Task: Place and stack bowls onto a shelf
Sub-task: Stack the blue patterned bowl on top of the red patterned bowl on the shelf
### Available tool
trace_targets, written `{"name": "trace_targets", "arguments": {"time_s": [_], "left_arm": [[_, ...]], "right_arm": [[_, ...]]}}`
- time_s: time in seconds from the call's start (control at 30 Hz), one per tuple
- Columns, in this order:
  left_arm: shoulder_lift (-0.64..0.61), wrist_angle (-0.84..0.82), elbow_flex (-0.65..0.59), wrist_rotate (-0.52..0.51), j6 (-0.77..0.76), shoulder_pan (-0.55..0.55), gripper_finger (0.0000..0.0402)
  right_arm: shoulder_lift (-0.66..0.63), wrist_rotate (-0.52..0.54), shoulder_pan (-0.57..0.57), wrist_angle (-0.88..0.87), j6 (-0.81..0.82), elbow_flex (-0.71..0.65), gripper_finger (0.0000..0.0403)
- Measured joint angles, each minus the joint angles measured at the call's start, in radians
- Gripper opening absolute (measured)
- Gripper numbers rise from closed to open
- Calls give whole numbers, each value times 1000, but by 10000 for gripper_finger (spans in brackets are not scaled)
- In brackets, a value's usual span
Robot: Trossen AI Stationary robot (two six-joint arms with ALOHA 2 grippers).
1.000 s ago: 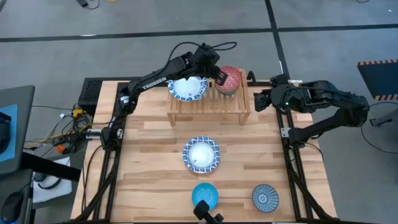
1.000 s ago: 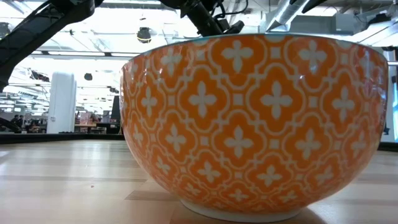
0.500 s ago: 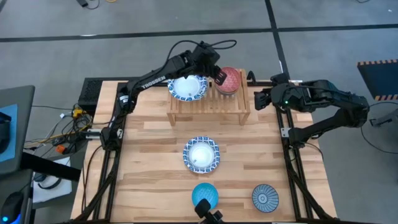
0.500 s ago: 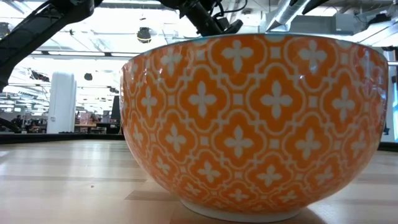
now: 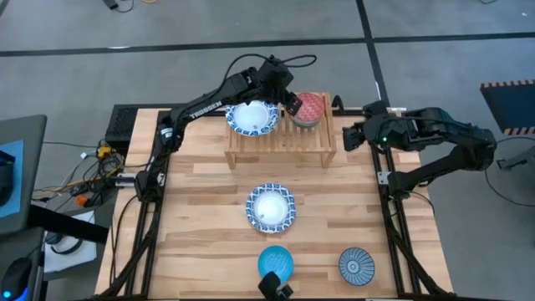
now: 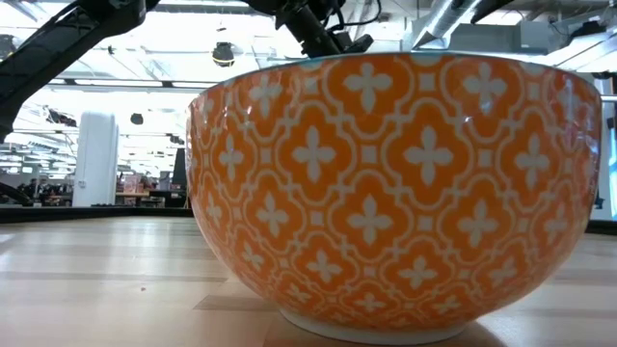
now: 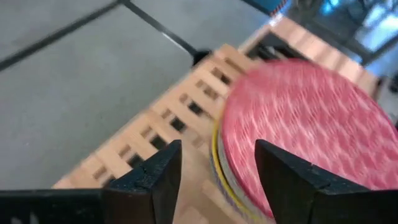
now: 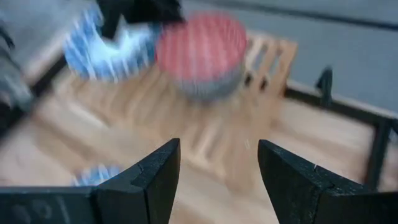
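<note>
Bowls: red bowl [image 5: 310, 107] stacked on shelf [image 5: 281, 138], upper centre; left gripper [image 5: 287, 98], fingers apart, has backed slightly off it. Right gripper [image 5: 351, 134] idle, fingers apart. Placement apparently finished; three desk bowls remain.

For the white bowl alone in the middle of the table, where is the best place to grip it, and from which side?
Probably the rim of the white bowl, coming from above: it sits upright and open, with free table all around, so one finger can go inside and one outside.

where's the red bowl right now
In the high view the red bowl sits on the shelf's right half, beside the white bowl, with the open left gripper at its rim.
</note>
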Motion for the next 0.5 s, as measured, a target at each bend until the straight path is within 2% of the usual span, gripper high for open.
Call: {"name": "trace_targets", "arguments": {"time_s": [0.1, 0.2, 0.33, 0.5], "left_arm": [[-43, -45, 9, 9, 50, -19, 183], [-126, -103, 10, -53, 104, -53, 176], [-203, -153, 11, -151, 152, -117, 170], [-247, -162, 10, -173, 157, -205, 167]], "right_arm": [[-6, -115, 28, -86, -24, -43, 240], [-32, -259, 72, -84, -54, -148, 240], [-82, -439, 141, 16, -110, -340, 240], [-128, -612, 251, 231, -176, -576, 240]]}}
